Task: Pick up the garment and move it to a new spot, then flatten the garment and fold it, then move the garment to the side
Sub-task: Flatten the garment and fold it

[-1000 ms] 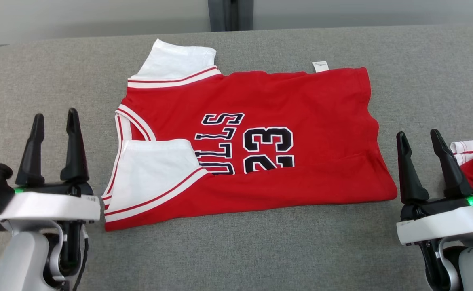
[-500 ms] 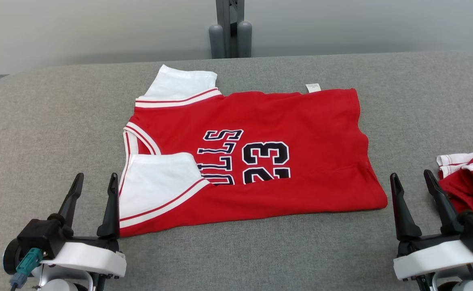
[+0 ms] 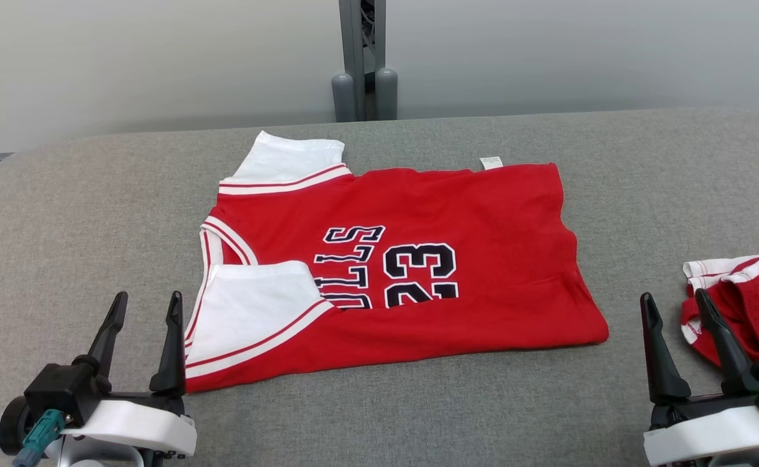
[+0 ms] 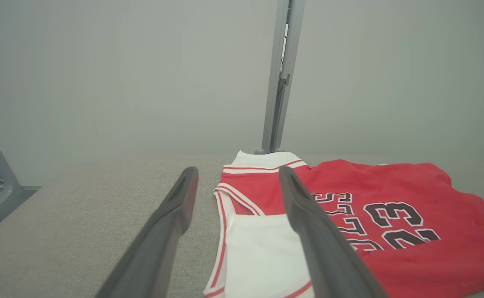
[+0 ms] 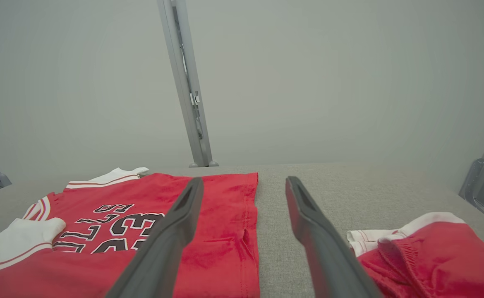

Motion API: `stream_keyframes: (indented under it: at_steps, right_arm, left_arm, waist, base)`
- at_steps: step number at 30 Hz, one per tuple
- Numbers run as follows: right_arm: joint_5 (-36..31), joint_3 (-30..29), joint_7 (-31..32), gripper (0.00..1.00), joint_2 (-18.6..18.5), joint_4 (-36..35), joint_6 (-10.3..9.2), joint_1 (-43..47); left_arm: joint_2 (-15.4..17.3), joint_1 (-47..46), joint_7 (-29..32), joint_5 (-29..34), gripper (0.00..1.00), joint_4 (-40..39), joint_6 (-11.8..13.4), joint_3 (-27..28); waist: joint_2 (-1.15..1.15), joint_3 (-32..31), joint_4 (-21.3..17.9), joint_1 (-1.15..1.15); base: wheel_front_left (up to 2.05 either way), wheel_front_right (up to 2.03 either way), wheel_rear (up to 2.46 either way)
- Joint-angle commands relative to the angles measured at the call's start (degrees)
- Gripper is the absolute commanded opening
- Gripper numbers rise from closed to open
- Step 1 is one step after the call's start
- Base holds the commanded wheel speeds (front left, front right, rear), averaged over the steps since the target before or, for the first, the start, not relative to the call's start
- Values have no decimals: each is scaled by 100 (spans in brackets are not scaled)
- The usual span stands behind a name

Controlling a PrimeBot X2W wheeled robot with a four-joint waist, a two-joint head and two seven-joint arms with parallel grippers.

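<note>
The garment (image 3: 483, 259) is a red jersey with white sleeves and a black "23". It lies flat on the grey table (image 3: 61, 214), its near side folded over so the lettering is cut off. My left gripper (image 3: 146, 305) hangs open at the lower left, just left of the jersey's near sleeve, touching nothing. At the lower right my right gripper (image 3: 674, 303) is open too, a little right of the jersey's hem. The left wrist view has the jersey (image 4: 391, 198) ahead and to the right of the left gripper (image 4: 236, 176); the right wrist view shows the jersey (image 5: 225, 215) left of the right gripper (image 5: 244, 184).
A second red and white piece of clothing (image 3: 749, 298) lies bunched at the table's right edge, close to my right gripper, and is visible as well in the right wrist view (image 5: 424, 256). A grey metal post (image 3: 361, 58) stands behind the table against a pale wall.
The head camera has tilted up, so the whole scene sits lower in the picture. Both grippers have drawn back toward me, staying open. The jersey lies as before.
</note>
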Motion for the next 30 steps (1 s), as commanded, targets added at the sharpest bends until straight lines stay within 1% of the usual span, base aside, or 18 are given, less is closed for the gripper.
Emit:
stream_keyframes:
  at_steps: [1, 16, 23, 24, 25, 30]
  right_arm:
    - [25, -22, 4, 100, -13, -42, -2, 38]
    - [122, -120, 139, 100, -12, 4, -2, -13]
    - [18, -174, 329, 100, -16, 340, -2, -302]
    - [-43, -174, 396, 100, -15, 493, -2, -423]
    - [-43, -174, 396, 100, -15, 493, -2, -423]
    - [-109, -87, 521, 100, -15, 955, -2, -784]
  left_arm:
    - [32, 40, -15, 1, 100, -22, 24, 10]
    - [35, -52, 135, -34, 100, -68, 74, -108]
    - [50, -424, 466, -47, 100, -9, -28, -243]
    - [50, -613, 609, -98, 100, 42, -87, -287]
    - [50, -613, 609, -98, 100, 42, -87, -287]
    - [16, -995, 998, -235, 100, 411, -287, -429]
  waist:
    - [0, -4, 0, 0]
    - [0, 25, 82, 0]
    - [0, 230, 185, 0]
    - [0, 339, 222, 0]
    - [0, 339, 222, 0]
    - [0, 653, 282, 0]
  base:
    - [0, 0, 0]
    - [0, 0, 0]
    - [0, 0, 0]
    - [0, 0, 0]
    - [0, 0, 0]
    - [0, 0, 0]
